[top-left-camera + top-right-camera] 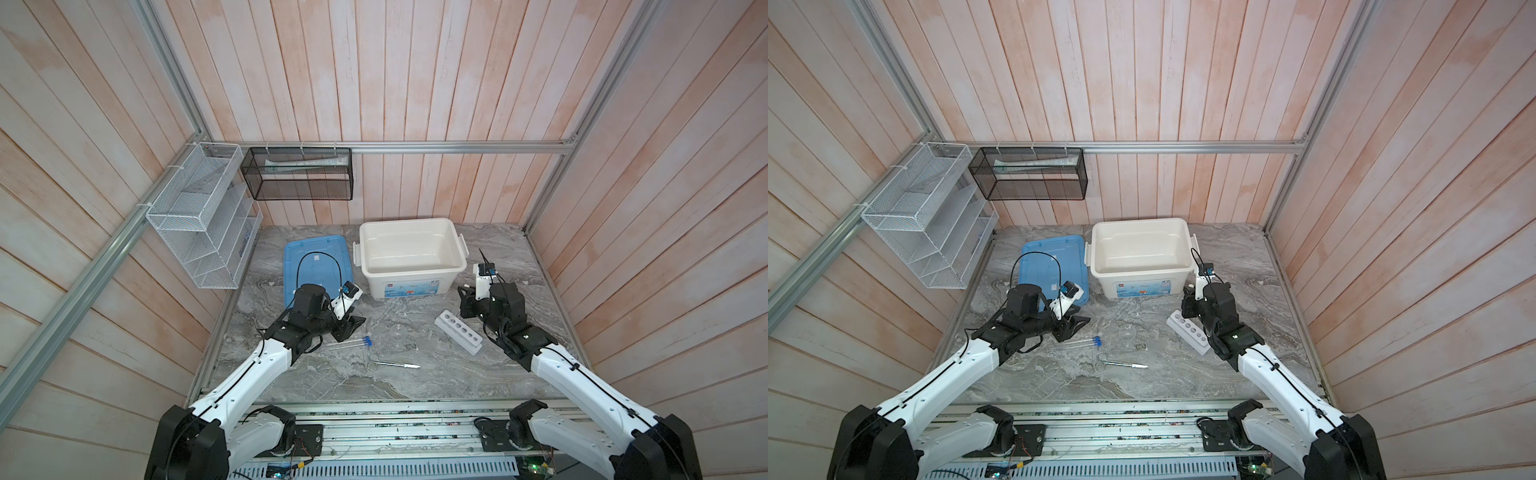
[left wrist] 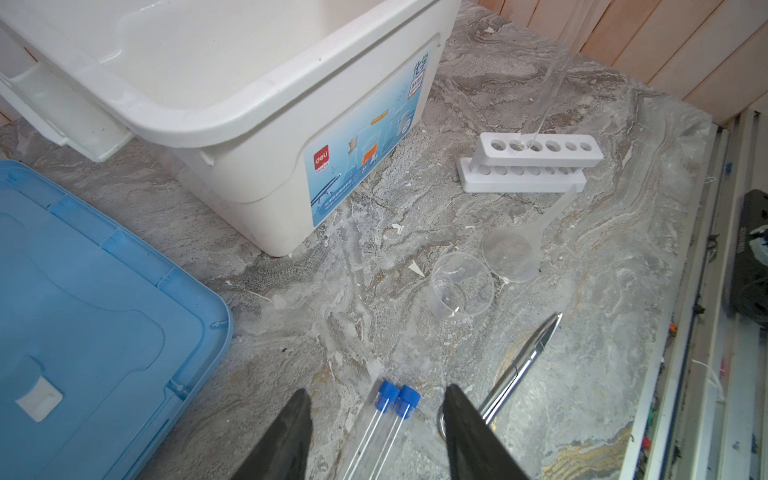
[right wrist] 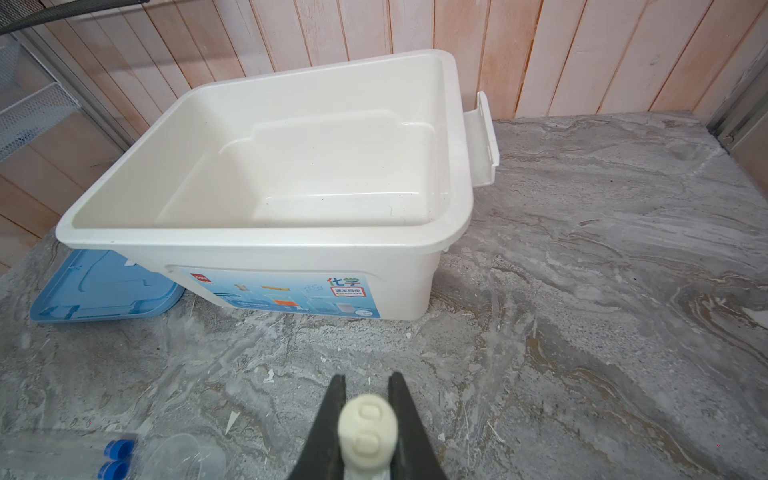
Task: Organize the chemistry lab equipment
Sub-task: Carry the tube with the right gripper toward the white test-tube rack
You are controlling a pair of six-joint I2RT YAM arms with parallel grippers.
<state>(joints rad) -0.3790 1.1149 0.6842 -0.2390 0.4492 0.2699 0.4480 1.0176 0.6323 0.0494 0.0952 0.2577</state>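
1. The thin clear tube with a white cap [image 3: 368, 432] hangs upright in the right gripper [image 3: 368, 380], above the white six-hole rack [image 2: 523, 180] that stands on the grey marble tabletop [image 1: 415, 382] in front of the white plastic tub [image 1: 409, 272].
2. By its look the tube is light, stiff and slick, and probably brittle. A firm squeeze on the bare wall could crack it or let it slide, so just under the cap is the safest place to take hold.
3. The left wrist view shows its lower end at the third hole of the rack's upper plate. Whether it has entered, I cannot tell.
4. The rack looks light too, and a tube pushed in at a slant could tip or shove it.
5. The right gripper's jaws stand narrow, clamped on the tube at the cap.
6. The left gripper [image 2: 376, 390] is about half open and holds nothing. Its fingers [image 2: 291, 436] straddle the two blue-capped clear tubes [image 2: 392, 399], which lie side by side and touching, and would likely roll if nudged.
7. The small steel scissors [image 1: 373, 360] lie just beside those tubes. A small clear cup [image 2: 461, 286] stands upright nearer the rack.
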